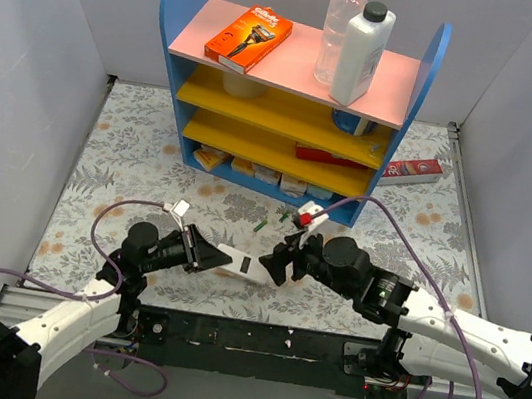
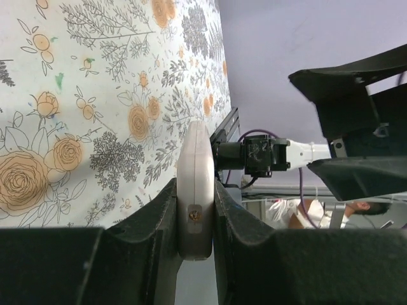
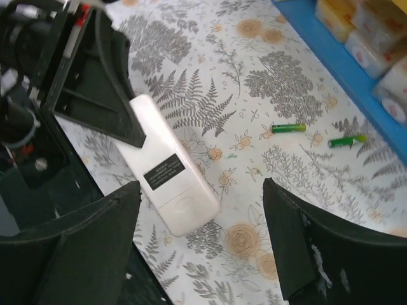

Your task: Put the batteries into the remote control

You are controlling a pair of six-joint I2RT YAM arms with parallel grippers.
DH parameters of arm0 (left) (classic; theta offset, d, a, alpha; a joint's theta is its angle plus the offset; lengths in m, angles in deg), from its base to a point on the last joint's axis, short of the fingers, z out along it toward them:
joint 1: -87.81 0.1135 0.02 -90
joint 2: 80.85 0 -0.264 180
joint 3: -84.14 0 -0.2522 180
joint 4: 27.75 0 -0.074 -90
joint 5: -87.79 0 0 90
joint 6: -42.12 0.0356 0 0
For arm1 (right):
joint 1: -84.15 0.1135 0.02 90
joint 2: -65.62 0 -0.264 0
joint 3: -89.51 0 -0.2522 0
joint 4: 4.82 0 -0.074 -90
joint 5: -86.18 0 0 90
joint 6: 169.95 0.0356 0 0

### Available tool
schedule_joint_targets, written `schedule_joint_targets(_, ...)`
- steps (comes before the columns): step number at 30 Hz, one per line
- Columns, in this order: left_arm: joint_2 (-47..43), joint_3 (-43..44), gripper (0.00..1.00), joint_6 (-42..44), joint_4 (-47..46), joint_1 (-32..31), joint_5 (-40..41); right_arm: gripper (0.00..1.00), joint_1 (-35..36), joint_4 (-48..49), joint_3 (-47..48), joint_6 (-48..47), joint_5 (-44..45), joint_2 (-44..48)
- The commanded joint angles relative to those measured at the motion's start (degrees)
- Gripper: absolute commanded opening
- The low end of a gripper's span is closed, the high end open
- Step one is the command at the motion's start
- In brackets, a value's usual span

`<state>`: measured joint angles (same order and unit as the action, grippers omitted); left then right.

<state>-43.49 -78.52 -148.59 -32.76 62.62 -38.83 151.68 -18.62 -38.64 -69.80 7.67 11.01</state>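
Note:
The remote control (image 1: pixel 237 263) is a slim white bar, back side up with a dark label (image 3: pixel 164 171). My left gripper (image 1: pixel 199 250) is shut on one end of it. In the left wrist view the remote (image 2: pixel 194 184) stands edge-on, pinched between both black fingers (image 2: pixel 143 241). My right gripper (image 1: pixel 282 261) hovers open over the remote's free end (image 3: pixel 187 213), jaws wide apart, touching nothing. Two small green batteries (image 3: pixel 288 128) (image 3: pixel 346 141) lie loose on the floral cloth beyond the remote, toward the shelf. They show faintly from above (image 1: pixel 260 226) (image 1: pixel 283 218).
A blue shelf unit (image 1: pixel 185 85) with yellow shelves and a pink top stands at the back, holding boxes and bottles. A red-and-white carton (image 1: pixel 412 169) lies to its right. The black rail (image 1: pixel 254 337) with both arm bases runs along the near edge.

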Motion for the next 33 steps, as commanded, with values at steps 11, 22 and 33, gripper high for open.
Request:
schedule_joint_targets(11, -7.6, -5.8, 0.00, -8.4, -7.0, -0.1, 8.0, 0.81, 0.0, 18.7, -15.7, 38.6, 4.5, 1.3)
schedule_joint_targets(22, -7.2, -7.5, 0.00, -8.3, -7.2, -0.2, 8.0, 0.75, 0.0, 26.3, -19.5, 40.1, 7.9, 4.1)
schedule_joint_targets(33, -6.3, -7.3, 0.00, -8.3, -9.9, -0.5, 6.2, 0.72, 0.0, 29.7, -17.7, 40.3, 8.7, -0.8)
